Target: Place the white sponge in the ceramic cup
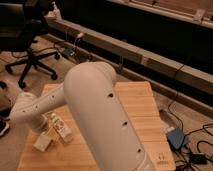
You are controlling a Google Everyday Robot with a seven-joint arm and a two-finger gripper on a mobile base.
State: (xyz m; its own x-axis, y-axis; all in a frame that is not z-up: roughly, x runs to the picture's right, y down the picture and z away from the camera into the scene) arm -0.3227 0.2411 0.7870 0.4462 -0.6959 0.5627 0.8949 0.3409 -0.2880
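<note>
My big white arm (100, 110) reaches from the lower right across the wooden table (135, 105) to its left side. The gripper (36, 126) is at the arm's far end, low over the table's left front part and mostly covered by the wrist. Just below it stands a short off-white block that I take for the white sponge (42, 141). Its top looks paler. I cannot make out the ceramic cup as a separate thing; it may be hidden by the wrist.
A slim white bottle with a printed label (60, 127) lies right of the sponge. An office chair (30, 55) stands at the left beyond the table. Cables and a blue box (176, 137) lie on the floor at the right, and a long low ledge (150, 57) runs behind.
</note>
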